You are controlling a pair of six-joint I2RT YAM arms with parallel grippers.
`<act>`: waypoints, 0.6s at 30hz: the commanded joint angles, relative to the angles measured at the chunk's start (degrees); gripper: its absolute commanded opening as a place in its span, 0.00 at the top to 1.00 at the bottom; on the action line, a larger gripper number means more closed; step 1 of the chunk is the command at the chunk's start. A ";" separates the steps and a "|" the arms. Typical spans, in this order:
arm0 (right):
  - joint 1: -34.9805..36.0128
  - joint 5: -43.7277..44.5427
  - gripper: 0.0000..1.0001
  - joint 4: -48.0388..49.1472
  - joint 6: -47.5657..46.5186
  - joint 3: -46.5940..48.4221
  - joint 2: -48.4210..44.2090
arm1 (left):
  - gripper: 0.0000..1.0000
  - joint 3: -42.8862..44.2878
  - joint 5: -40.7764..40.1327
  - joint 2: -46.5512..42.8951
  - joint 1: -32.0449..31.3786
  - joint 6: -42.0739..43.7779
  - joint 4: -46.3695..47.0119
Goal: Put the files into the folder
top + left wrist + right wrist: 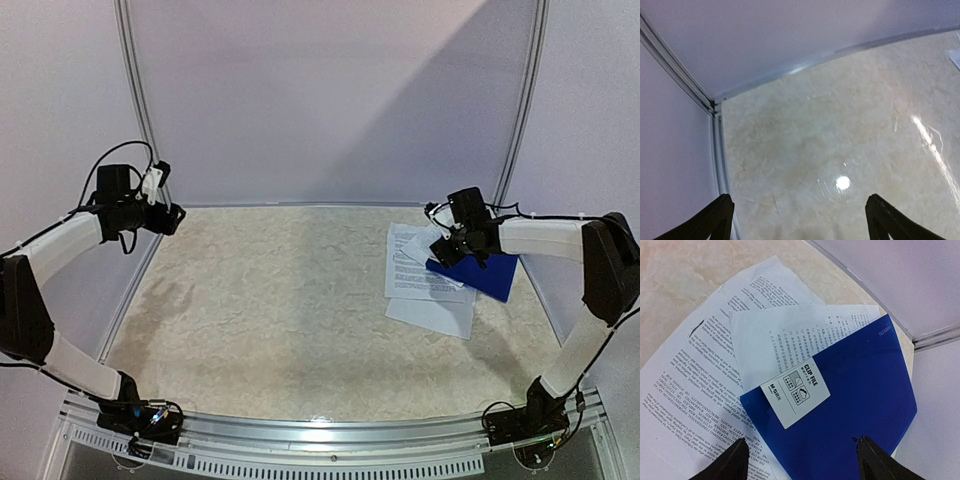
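The blue folder lies closed and flat at the right side of the counter, near the back wall, with its white label facing up at one corner. The files are fanned out beside it, toward the middle of the counter and toward the near edge. They overlap one another, and their edges run beneath the folder. In the right wrist view a sheet of small print lies on a larger sheet of English text; whether either is tucked inside the cover or only under it cannot be told. The right tool hangs over the folder with its fingers spread wide, holding nothing. The left tool is well apart at the far left corner, above bare counter, also spread wide and holding nothing.
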 commanded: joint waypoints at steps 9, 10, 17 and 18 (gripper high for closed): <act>5.51 14.56 0.35 -6.70 -6.14 6.80 12.95 | 0.07 -1.41 8.19 -5.58 -1.62 7.96 -22.86; 5.75 15.14 0.36 -5.99 -6.46 6.36 13.36 | 0.07 -1.55 8.19 -5.42 -1.73 7.77 -22.53; 6.06 19.96 0.48 -1.43 -7.81 5.34 16.90 | 0.07 -1.02 10.69 -4.98 -1.78 6.62 -23.34; 6.06 21.09 0.51 -0.42 -7.96 5.18 17.09 | 0.07 -1.17 10.93 -5.21 -1.82 6.78 -23.39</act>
